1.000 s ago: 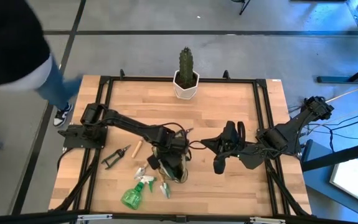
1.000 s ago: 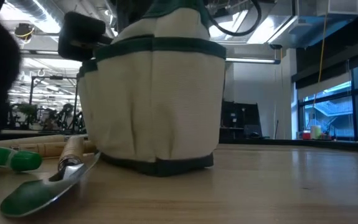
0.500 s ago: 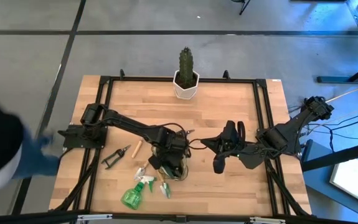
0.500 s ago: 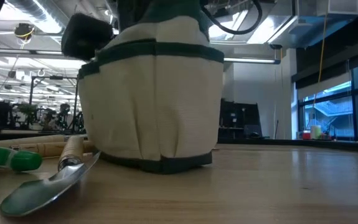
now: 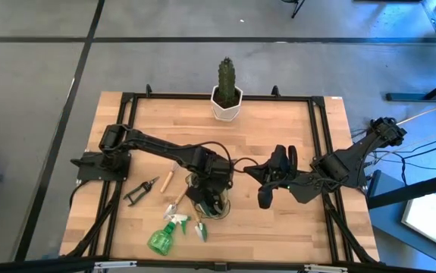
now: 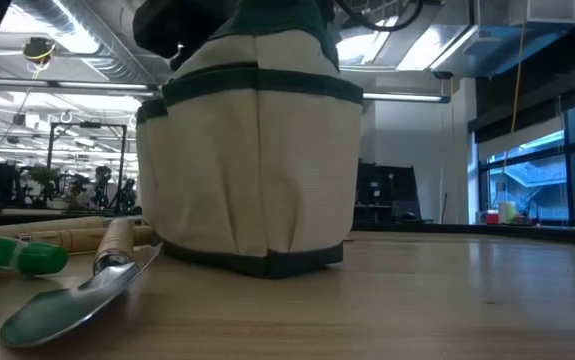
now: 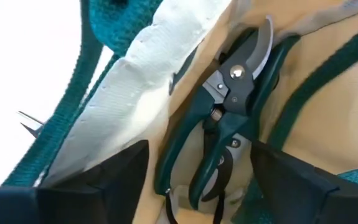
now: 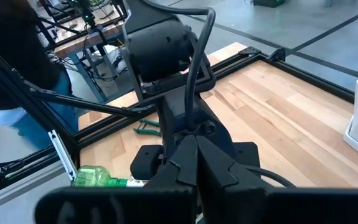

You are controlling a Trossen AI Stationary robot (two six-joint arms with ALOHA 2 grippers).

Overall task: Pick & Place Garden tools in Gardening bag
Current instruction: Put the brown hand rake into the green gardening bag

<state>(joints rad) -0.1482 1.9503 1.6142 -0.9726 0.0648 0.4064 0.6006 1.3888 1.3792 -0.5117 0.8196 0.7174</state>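
Bag (image 5: 206, 199) stands near the middle of the table (image 5: 278, 129), just in front of the left arm's wrist; in the low view it sits upright, cream cloth with green bands (image 6: 252, 170). Compared with a second ago it has settled squarer on its base, and the arm above it has lifted slightly.

Left gripper (image 7: 197, 186) hangs over the bag's mouth. Its fingers (image 7: 98, 180) now stand wide apart on either side of a pair of shears (image 7: 231, 118), touching nothing; a second ago they were nearly closed. The shears lie inside the bag against the cloth lining, blades pointing away from the wrist. Judgement: release just made, one tool delivered.

Right gripper (image 8: 196, 163) waits closed and empty beside the bag, well clear of it.

Still out on the table: second shears (image 5: 142, 189), wooden-handled trowel (image 6: 77, 295), spray bottle (image 5: 161, 239), small tool (image 5: 199, 231) beside it. Several picks remain. Cactus (image 5: 226, 89) at the far edge is not part of the job.
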